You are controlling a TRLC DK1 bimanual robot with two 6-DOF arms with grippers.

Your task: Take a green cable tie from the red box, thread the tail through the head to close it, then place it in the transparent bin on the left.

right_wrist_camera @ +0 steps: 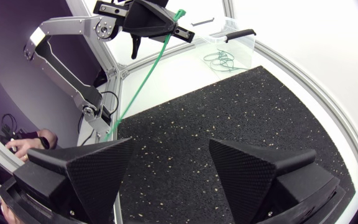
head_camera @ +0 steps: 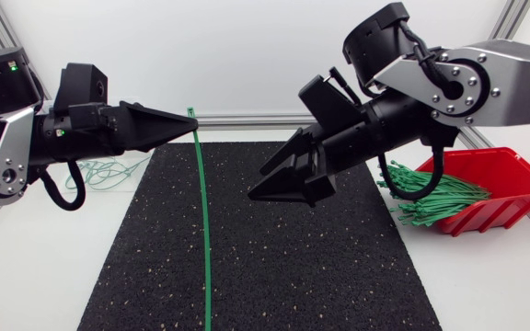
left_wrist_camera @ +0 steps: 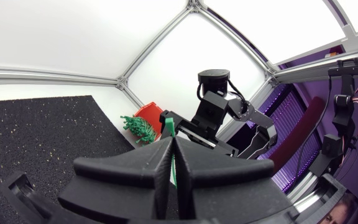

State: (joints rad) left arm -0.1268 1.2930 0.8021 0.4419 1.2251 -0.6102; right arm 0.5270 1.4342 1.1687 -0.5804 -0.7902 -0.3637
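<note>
My left gripper [head_camera: 194,125] is held above the mat's far left part, shut on a green cable tie [head_camera: 203,221] near its head [head_camera: 191,113]. The tail hangs straight down toward the mat's front edge. In the left wrist view the head [left_wrist_camera: 166,126] pokes out between the shut fingertips of the left gripper [left_wrist_camera: 173,148]. My right gripper [head_camera: 259,184] hovers open over the mat's middle, to the right of the tie, with nothing in it. From the right wrist view, its gripper [right_wrist_camera: 169,158] stands wide open, and the tie [right_wrist_camera: 146,78] hangs from the left gripper [right_wrist_camera: 166,26] ahead.
The red box [head_camera: 509,175] at the right holds several green ties [head_camera: 435,198]. The transparent bin [right_wrist_camera: 244,43] at the far left holds closed ties [head_camera: 109,171]. A black speckled mat [head_camera: 293,267] covers the table's middle.
</note>
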